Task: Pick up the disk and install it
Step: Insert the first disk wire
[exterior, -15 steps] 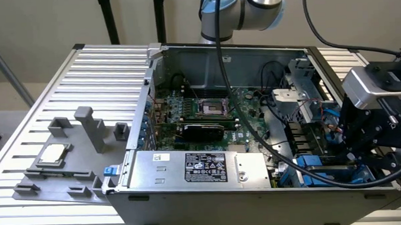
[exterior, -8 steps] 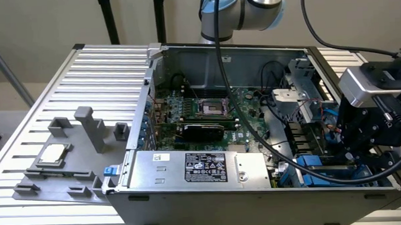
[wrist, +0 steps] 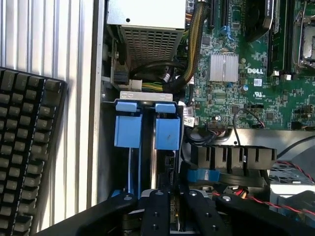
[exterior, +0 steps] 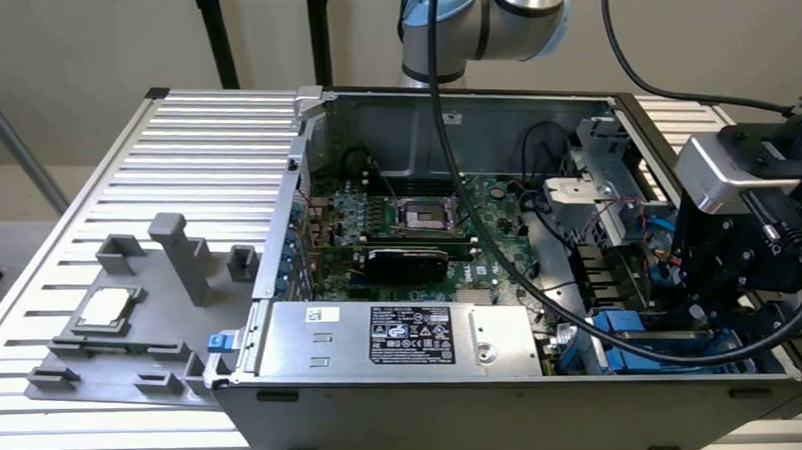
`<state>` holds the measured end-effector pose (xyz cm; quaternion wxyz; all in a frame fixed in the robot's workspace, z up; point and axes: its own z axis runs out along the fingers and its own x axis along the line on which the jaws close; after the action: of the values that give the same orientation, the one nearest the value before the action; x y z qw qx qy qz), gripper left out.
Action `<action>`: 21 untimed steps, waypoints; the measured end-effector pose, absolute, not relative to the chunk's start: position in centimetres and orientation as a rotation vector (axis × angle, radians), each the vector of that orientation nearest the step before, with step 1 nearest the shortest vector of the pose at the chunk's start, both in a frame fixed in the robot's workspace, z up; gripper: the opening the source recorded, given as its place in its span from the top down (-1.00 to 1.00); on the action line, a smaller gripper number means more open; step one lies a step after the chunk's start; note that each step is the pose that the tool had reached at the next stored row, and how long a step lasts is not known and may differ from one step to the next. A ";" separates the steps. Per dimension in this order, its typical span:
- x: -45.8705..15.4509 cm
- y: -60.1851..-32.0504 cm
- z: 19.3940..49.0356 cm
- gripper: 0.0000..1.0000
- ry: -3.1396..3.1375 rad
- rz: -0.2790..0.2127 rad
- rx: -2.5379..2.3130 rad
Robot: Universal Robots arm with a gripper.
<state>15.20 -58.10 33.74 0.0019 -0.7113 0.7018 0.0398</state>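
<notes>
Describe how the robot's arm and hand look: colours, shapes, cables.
The arm is a silver-grey tube with a rounded joint trimmed in pale blue. Thick black cables trail from it down across the open computer case. At the wrist sits a boxy silver-grey camera block above a black, angular hand. In the wrist view the hand's fingers are matte black bars with small screw holes.

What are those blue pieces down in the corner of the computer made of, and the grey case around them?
The blue drive rails look like moulded plastic: saturated colour, matte, rounded edges, faint scuffs. The computer case appears to be sheet metal, dull grey, with thin folded edges. The power supply also looks metal, with a brighter silver finish.
</notes>
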 end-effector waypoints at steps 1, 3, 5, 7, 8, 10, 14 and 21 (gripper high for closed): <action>15.2 -58.1 33.7 0.65 2.206 0.125 -2.228; 15.2 -58.1 33.7 0.65 2.216 0.125 -2.217; 15.2 -58.1 33.7 0.65 2.233 0.125 -2.200; 15.2 -58.1 33.7 0.65 2.252 0.124 -2.179; 15.2 -58.1 33.7 0.65 2.260 0.124 -2.170; 15.2 -58.1 33.6 0.65 2.272 0.123 -2.157; 15.2 -58.0 33.5 0.65 2.291 0.122 -2.138; 15.3 -57.9 33.3 0.65 2.309 0.122 -2.118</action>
<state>15.31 -57.90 33.25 0.0031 -0.6755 0.7364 0.0388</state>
